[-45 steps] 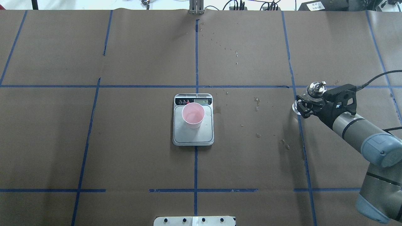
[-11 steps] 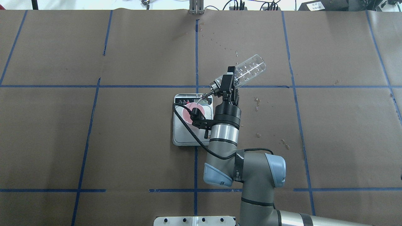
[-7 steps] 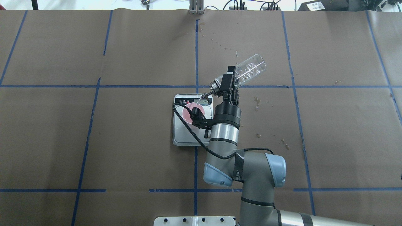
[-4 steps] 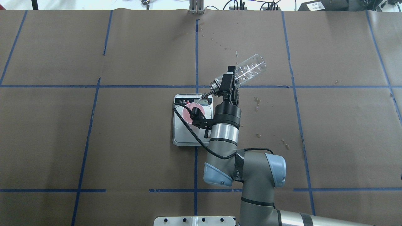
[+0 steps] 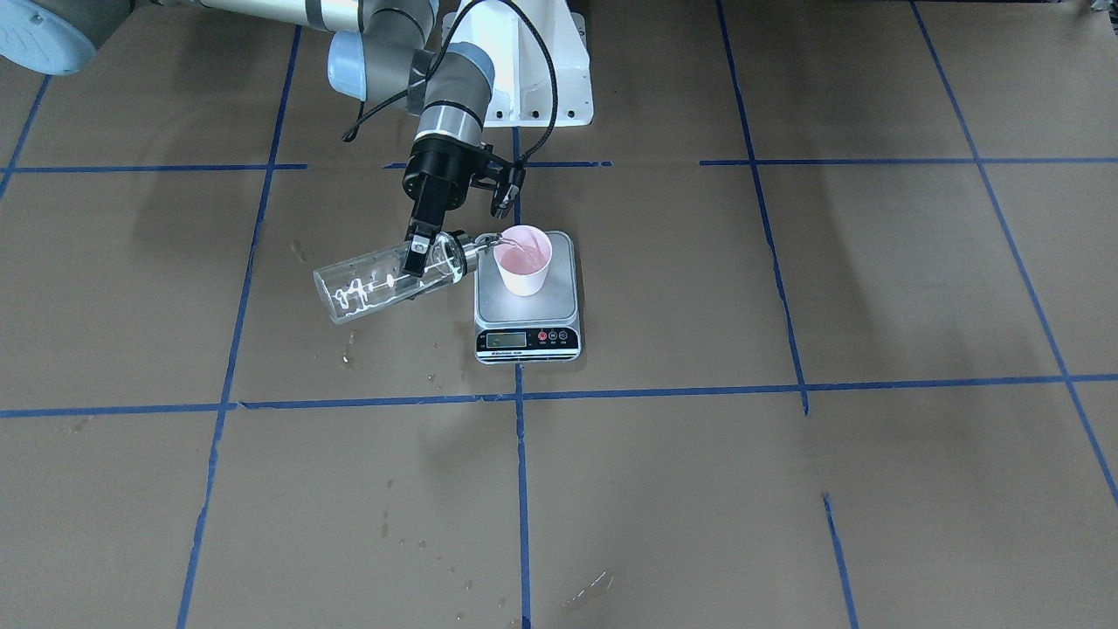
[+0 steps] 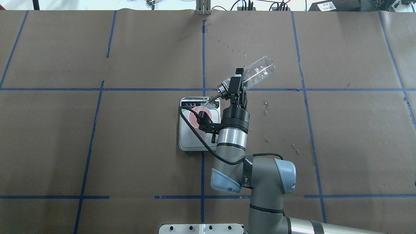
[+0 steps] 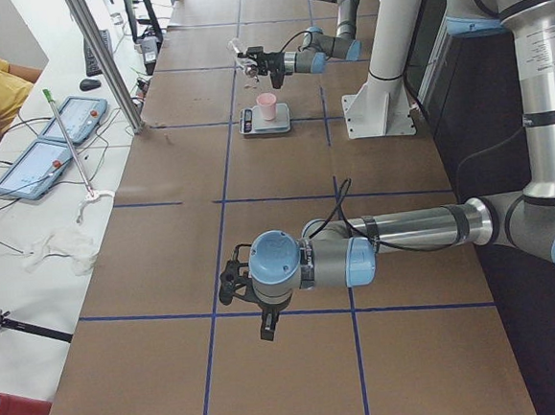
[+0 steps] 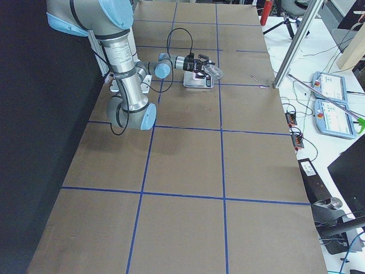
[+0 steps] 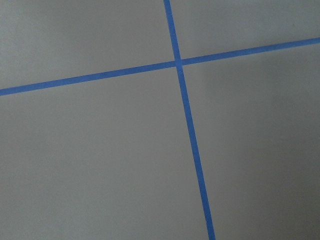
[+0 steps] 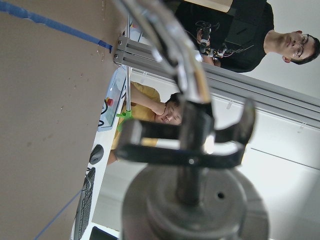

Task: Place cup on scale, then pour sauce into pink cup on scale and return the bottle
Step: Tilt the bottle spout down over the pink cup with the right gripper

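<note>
Glass and steel fill my right pincer (image 6: 238,85): it is clamped on the bottle (image 6: 258,72) near the neck, and the bottle hangs in the air above the desk (image 6: 130,146). The long axis of the bottle runs from 2 o'clock, where the base is raised, down to 8 o'clock, where the silver spout (image 5: 479,244) points. The cup (image 5: 522,260) stands upright on the scale (image 5: 559,301), at about 8 o'clock from my pincer and close to it. The spout tip is just over the cup rim on the pincer's side.

A thin stream of the sauce (image 5: 509,247) goes from the spout into the cup, so I judge that the pouring step is in progress. How full the cup is I cannot tell; my own arm covers most of it from above. Inside the bottle I see mostly drops and glints on the wall, and little liquid seems to remain.

Some wet drops (image 6: 266,105) lie on the desk at 3 o'clock from the scale.

My left pincer (image 7: 238,286) is well apart from the scale, over bare desk and blue tape lines (image 9: 187,115). Whether it is apart or together I cannot tell. The right arm is clearly the nearer one.

To return the bottle, I think I must first turn the base down, so that the spout rises.
</note>
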Robot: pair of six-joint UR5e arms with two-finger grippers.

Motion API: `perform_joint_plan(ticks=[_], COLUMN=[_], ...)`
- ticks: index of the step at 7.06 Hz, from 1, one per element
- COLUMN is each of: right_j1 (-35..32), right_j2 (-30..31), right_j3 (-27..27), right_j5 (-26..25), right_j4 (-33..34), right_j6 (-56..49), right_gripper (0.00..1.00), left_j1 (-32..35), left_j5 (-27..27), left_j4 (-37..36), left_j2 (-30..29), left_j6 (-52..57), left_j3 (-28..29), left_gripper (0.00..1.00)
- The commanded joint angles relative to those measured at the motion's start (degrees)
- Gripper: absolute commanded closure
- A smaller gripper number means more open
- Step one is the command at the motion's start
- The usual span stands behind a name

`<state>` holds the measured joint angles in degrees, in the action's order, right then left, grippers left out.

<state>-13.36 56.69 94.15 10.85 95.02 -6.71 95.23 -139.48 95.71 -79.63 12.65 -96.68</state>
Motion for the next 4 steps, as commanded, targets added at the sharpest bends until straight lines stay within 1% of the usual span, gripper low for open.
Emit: perform_joint_plan(ticks=[1,2,3,4], right_j1=[0.00,-0.09,-0.35,-0.35], right_j2=[0.09,1.48,1.49,1.58], right_j3=[0.24,0.42,0.42,0.51], right_j5=[0.75,5.54,9.85,10.76], right_j4=[-5.23,-15.46,-26.36,-29.07], right_j6=[1.08,1.35,3.00,7.63], right_gripper=[1.00,1.00,1.00,1.00], left_j1=[-0.04,0.04,-0.04,0.04], left_j5=[0.00,0.00,0.00,0.00], left_j4=[0.00,0.00,0.00,0.00], left_j2=[0.00,0.00,0.00,0.00], left_j6=[0.00,-0.08,0.00,0.00], left_j3=[0.00,0.00,0.00,-0.09], left_gripper=[0.00,0.00,0.00,0.00])
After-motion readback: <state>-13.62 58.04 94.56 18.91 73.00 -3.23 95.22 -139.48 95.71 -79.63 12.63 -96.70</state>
